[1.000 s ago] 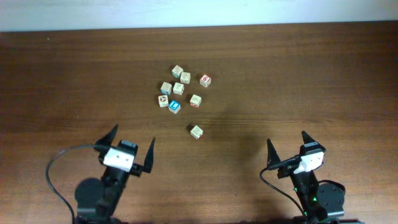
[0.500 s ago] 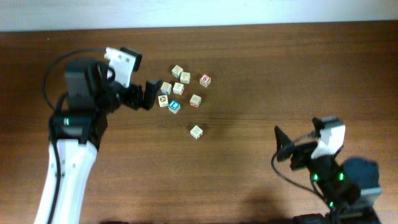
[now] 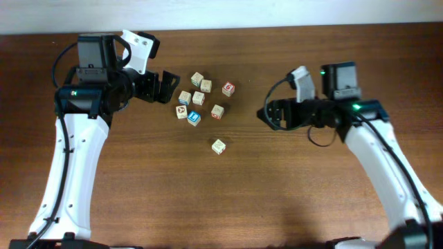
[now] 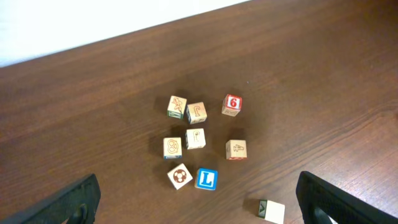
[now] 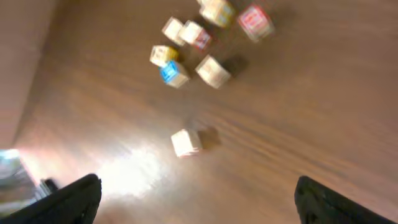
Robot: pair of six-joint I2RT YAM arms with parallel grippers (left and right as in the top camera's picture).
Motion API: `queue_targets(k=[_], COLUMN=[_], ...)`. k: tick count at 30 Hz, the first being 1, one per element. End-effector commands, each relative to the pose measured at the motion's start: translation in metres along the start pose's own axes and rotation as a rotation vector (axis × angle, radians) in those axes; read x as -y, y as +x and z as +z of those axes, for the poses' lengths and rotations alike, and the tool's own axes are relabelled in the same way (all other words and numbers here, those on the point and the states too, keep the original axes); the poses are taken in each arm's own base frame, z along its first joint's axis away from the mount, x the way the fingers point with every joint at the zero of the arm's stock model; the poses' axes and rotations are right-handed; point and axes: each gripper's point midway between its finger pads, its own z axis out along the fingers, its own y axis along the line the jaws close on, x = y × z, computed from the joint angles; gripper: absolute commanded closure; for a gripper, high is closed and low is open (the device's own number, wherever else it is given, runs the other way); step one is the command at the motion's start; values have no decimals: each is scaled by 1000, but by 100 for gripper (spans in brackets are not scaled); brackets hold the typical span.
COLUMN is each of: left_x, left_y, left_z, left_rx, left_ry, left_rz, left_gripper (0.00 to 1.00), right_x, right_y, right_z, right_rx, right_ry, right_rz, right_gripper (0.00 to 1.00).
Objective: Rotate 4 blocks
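Several small pale wooden letter blocks lie in a loose cluster on the table's far middle. Among them are a blue L block (image 3: 194,118) (image 4: 206,179), a soccer-ball block (image 4: 180,176) and a red-bordered 6 cube (image 3: 228,89) (image 4: 232,104). One pale block (image 3: 219,146) (image 4: 272,210) (image 5: 186,142) sits alone nearer the front. My left gripper (image 3: 168,87) hovers open just left of the cluster, holding nothing. My right gripper (image 3: 266,115) is open and empty to the cluster's right, well apart from it. The right wrist view is blurred.
Brown wooden table (image 3: 311,200) with a white wall strip (image 3: 277,14) along its far edge. Both white arms reach in from the front corners, the left arm (image 3: 66,180) and the right arm (image 3: 387,173).
Both arms rose from the front edge. The left swung up to the cluster's left side; the right came up and leftward toward the cluster. No block has moved.
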Motion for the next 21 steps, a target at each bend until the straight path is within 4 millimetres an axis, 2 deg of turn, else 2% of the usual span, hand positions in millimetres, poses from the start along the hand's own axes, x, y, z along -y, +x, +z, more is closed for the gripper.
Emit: queue_targets(k=[1, 3, 4, 6, 9, 13, 15, 17, 19, 20, 21], left_x=[-12, -37, -57, -69, -90, -118, -124, -123, -123, -123, -123], left_y=[-4, 5, 18, 30, 43, 57, 59, 60, 60, 60, 60], left_z=[-1, 2, 6, 13, 21, 18, 16, 16, 16, 16, 16], left_rx=[1, -34, -75, -114, -140, -156, -156, -159, -160, -159, -159], left_ry=[-61, -198, -303, -361, -444, -502, -512, -511, -511, -511, -511], left_rz=[1, -128, -215, -260, -355, -441, -452, -453, -453, -453, -453], left_gripper=[1, 1, 1, 1, 1, 1, 1, 1, 1, 1, 1], right_x=[-24, -15, -5, 8, 6, -13, -15, -15, -16, -16, -16], right_y=[-1, 9, 21, 40, 51, 60, 73, 92, 99, 100, 101], right_z=[42, 77, 99, 125, 143, 164, 176, 188, 192, 192, 192], right_rx=[-50, -93, -132, -178, -179, -198, -236, -288, -307, -311, -315], right_ry=[-201, -134, -36, 129, 293, 343, 331, 329, 324, 327, 329], right_rz=[3, -2, 18, 7, -114, -400, -441, -453, -469, -470, -469], right_gripper=[2, 1, 3, 12, 18, 26, 33, 33, 36, 47, 54])
